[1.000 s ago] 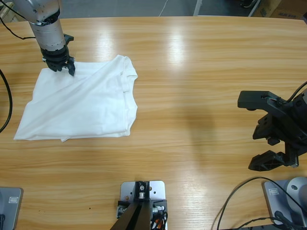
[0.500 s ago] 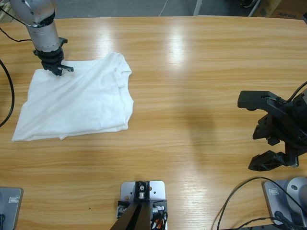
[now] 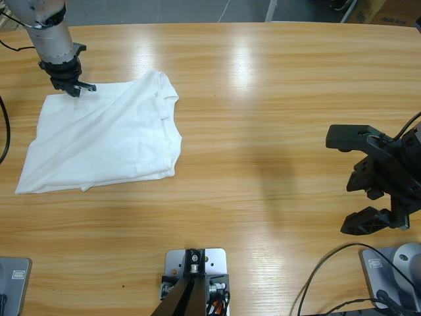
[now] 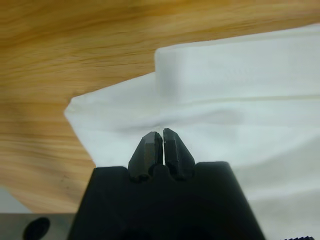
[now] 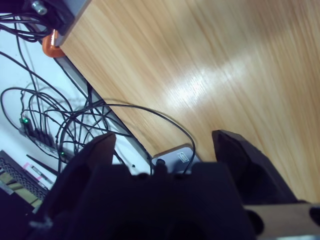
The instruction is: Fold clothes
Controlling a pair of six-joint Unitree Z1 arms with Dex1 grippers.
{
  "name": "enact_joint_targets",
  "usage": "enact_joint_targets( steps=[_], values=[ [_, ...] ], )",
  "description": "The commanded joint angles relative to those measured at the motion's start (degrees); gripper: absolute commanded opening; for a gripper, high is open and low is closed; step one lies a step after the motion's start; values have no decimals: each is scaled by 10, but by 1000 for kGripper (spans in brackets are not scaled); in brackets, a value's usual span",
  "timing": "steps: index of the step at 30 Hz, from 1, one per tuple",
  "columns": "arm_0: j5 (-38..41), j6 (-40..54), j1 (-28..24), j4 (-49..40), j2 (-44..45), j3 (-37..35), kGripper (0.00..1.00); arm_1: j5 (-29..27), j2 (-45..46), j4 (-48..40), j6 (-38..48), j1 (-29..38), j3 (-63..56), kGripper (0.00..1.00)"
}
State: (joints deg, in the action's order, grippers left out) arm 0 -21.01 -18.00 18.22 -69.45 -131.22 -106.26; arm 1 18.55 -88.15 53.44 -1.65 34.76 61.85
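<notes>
The clothes are one white T-shirt (image 3: 105, 138), folded over and lying flat at the table's left end, its round neck toward the right (image 3: 168, 95). My left gripper (image 3: 72, 87) comes down from the upper left corner onto the shirt's far left corner. In the left wrist view its black jaws are pressed together (image 4: 161, 137) right on the white cloth (image 4: 240, 90), with creases running to their tips. My right gripper (image 3: 352, 182) hangs far away at the table's right edge, wide open and holding nothing (image 5: 165, 145).
Bare wooden tabletop (image 3: 263, 118) spans the space between the shirt and the right arm. Below the right gripper, past the table's edge (image 5: 100, 90), hang tangled black cables (image 5: 55, 125). The right wrist view shows only wood and floor clutter.
My left gripper has moved slightly to the left, and the whole T-shirt has slid that way with it. The right arm has stayed still.
</notes>
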Motion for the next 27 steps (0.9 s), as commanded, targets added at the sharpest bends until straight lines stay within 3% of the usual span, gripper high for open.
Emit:
enact_joint_targets(
  steps=[1, 4, 5, 6, 10, 15, 20, 27],
  values=[
    [4, -4, -15, -4, 23, 10, 0, 8, -7, 4, -3, -7, -16, 785],
    [29, 4, -7, -3, 32, 10, 10, 9, -5, 5, -3, -7, -16, 787],
    [64, 11, 4, 3, 48, 14, 220, 8, -6, 4, -3, -7, -16, 787],
    [117, 27, 22, 19, 76, 25, 312, 8, -7, 4, -3, -7, -16, 787],
    [235, 51, 70, 89, 167, 109, 310, 8, -10, 2, -3, -7, -17, 786],
    [243, 45, 69, 151, 190, 216, 310, 9, -8, 1, -3, -7, -17, 785],
    [221, 24, 38, 152, 127, 215, 310, 9, -4, 2, -3, -7, -18, 785],
    [200, 17, 37, 149, 36, 187, 310, 9, -8, 2, -3, -7, -18, 785]
  ],
)
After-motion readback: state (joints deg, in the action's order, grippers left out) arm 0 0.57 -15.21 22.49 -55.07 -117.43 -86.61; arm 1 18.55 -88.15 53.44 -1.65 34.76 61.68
